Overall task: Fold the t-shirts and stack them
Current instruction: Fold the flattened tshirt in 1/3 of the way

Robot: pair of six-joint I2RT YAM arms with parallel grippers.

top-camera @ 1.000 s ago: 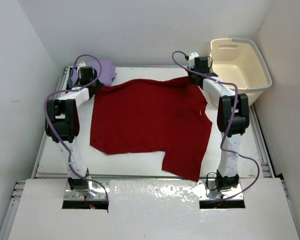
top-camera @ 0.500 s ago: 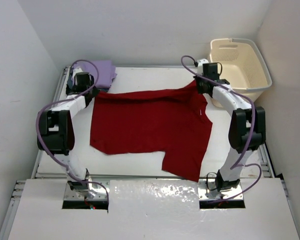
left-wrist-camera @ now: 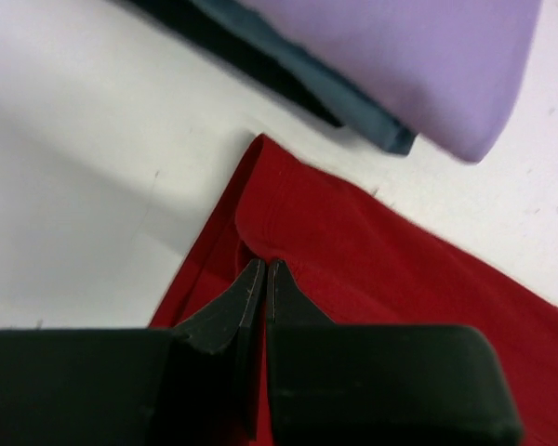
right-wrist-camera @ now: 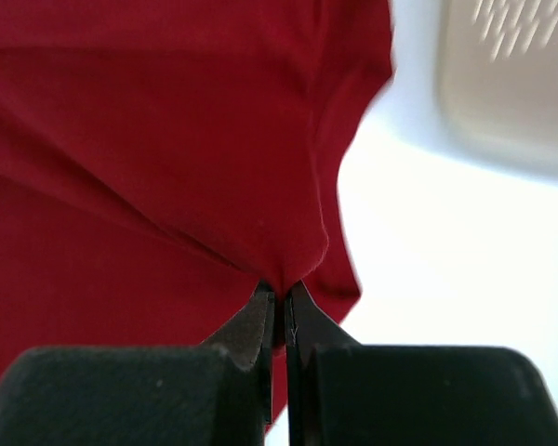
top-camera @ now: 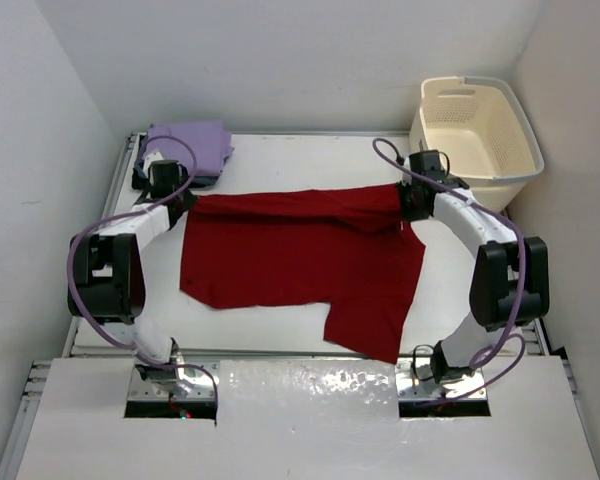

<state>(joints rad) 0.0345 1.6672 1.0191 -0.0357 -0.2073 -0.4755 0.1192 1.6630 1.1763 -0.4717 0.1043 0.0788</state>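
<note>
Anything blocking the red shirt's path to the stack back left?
Nothing visible. The left gripper and right gripper are shut on the red shirt's far edge; only bare table lies between it and the lavender-topped stack.

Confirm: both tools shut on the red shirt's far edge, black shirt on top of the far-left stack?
Wrong on the stack: the lavender shirt is on top, with the black shirt beneath, per the left wrist view. The left tool and right tool are indeed shut on the far edge of the red shirt.

Robotics lab cell: bare white walls point(top-camera: 280, 50), rail-framed white table point(top-camera: 310, 150).
</note>
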